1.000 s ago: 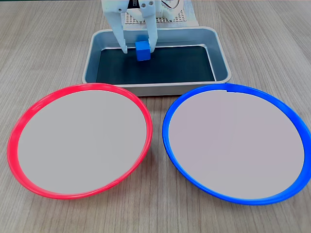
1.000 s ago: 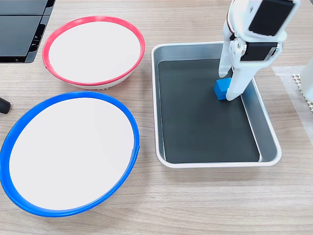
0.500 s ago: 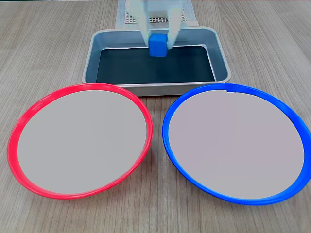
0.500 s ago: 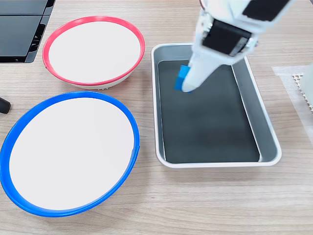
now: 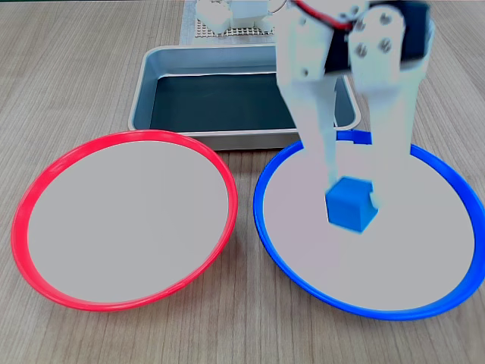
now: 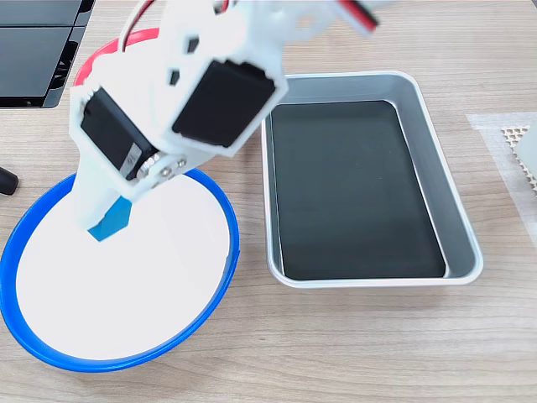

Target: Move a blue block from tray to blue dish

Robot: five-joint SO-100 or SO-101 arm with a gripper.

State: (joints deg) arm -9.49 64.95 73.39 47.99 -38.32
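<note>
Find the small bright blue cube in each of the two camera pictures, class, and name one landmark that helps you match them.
A fixed view: the small bright blue cube is right of centre, held in the gripper over the blue-rimmed round dish.
Another fixed view: the cube is at the left, over the same dish.
Shared landmark: the silver-grey metal tray.

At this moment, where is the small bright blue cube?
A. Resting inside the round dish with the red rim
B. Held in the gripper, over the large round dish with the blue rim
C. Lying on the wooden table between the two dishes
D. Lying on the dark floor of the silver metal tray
B: the small bright blue cube sits between the white fingers of the gripper, above the pale inside of the blue-rimmed round dish.
</note>
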